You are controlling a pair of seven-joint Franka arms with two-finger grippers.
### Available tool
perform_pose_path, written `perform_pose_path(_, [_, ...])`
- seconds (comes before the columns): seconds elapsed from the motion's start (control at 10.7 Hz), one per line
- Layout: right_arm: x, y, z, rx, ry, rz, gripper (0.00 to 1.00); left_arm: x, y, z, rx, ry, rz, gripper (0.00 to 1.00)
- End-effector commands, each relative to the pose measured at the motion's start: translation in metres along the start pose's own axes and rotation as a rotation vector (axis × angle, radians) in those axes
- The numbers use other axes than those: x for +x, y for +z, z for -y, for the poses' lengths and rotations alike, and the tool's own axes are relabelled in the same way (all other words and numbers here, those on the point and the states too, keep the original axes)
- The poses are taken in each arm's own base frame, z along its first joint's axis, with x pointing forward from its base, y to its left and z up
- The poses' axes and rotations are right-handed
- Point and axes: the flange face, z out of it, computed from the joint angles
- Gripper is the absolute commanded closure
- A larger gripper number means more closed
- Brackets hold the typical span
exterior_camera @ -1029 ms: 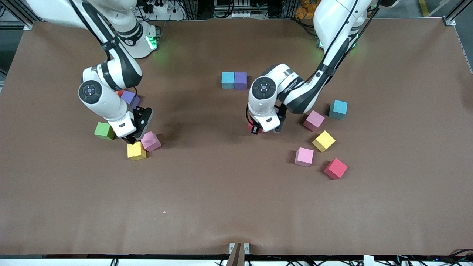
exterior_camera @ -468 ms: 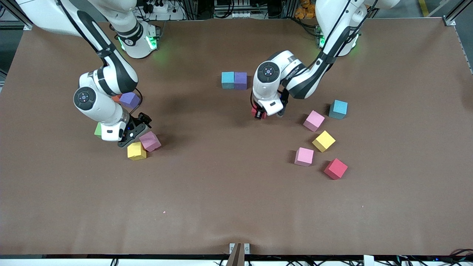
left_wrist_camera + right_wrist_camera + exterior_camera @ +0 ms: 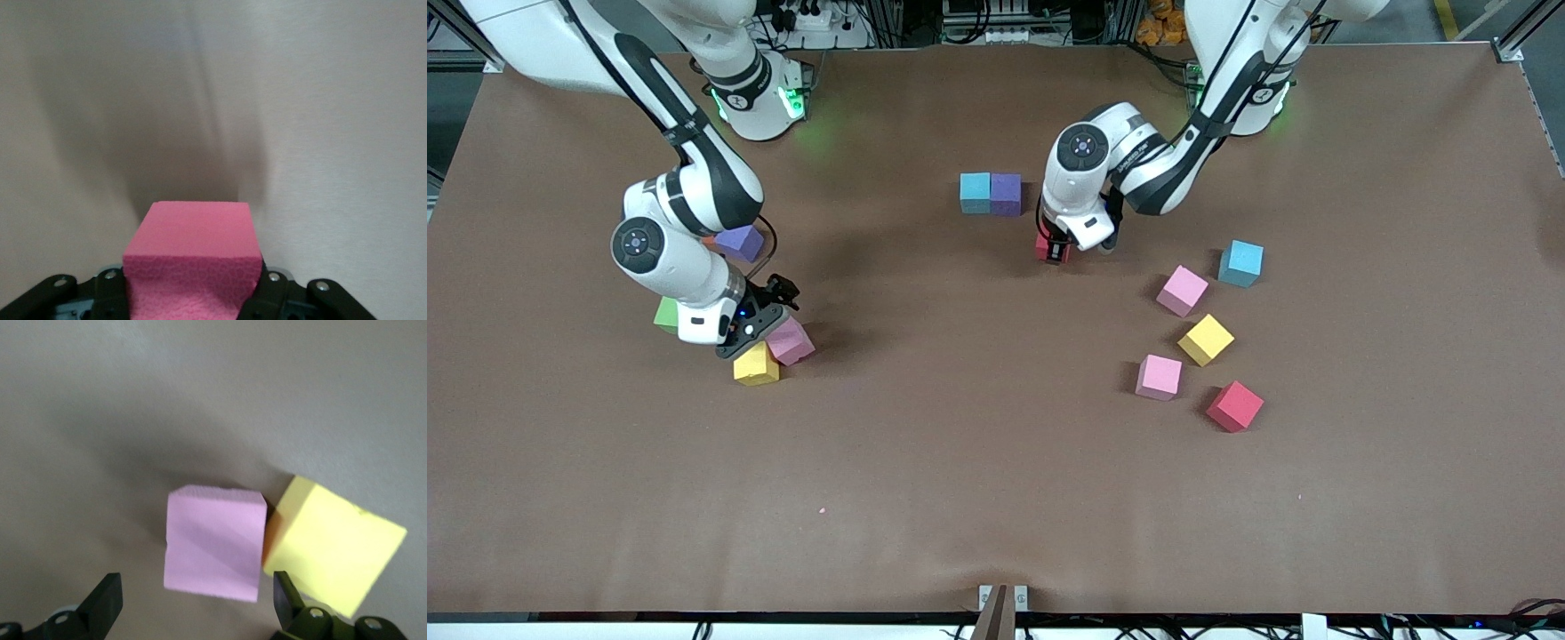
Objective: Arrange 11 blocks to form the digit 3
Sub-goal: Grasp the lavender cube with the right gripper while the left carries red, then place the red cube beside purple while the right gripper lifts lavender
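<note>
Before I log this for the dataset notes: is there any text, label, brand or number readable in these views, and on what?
None can be read.
Left arm: a dark line of print on its white shell, too small to read.
Blocks, such as the red block and the pink block: plain faces, no marks.
Table: no lettering.

The table [image 3: 978,462] was plain brown. On it lay matte cubes: a light blue one [image 3: 975,191] touching a purple one [image 3: 1006,193], another light blue [image 3: 1241,262], two pink [image 3: 1183,291] [image 3: 1159,376], a yellow [image 3: 1206,339] and a red [image 3: 1235,405]. A red cube [image 3: 193,257] sat in the black-fingered left gripper [image 3: 1055,251]. Elsewhere were pink [image 3: 213,541], yellow [image 3: 330,543], green [image 3: 664,315] and purple [image 3: 740,241] cubes. The arms were white and black.
</note>
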Motion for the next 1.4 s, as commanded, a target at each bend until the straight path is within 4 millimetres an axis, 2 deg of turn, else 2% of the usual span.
perform_pose_path(0.0, [0.022,0.001,0.003,0.013,0.013,-0.02,0.0,0.0,-0.002,0.028,0.001,-0.054,0.006,1.0])
perform_pose_path(0.19, [0.031,0.006,0.01,0.016,-0.012,-0.019,0.0,-0.007,-0.001,0.038,0.003,-0.129,0.01,1.0])
perform_pose_path(0.28, [0.031,0.008,0.009,0.005,-0.029,-0.013,0.0,-0.014,0.0,0.046,0.008,-0.134,0.014,1.0])
perform_pose_path(0.65, [0.029,0.015,0.008,0.0,-0.048,0.001,0.0,-0.026,0.0,0.053,0.0,-0.225,0.044,1.0])
perform_pose_path(1.31, [0.026,0.009,-0.008,-0.028,-0.05,-0.004,0.0,-0.033,0.01,0.073,0.019,-0.233,0.038,1.0])
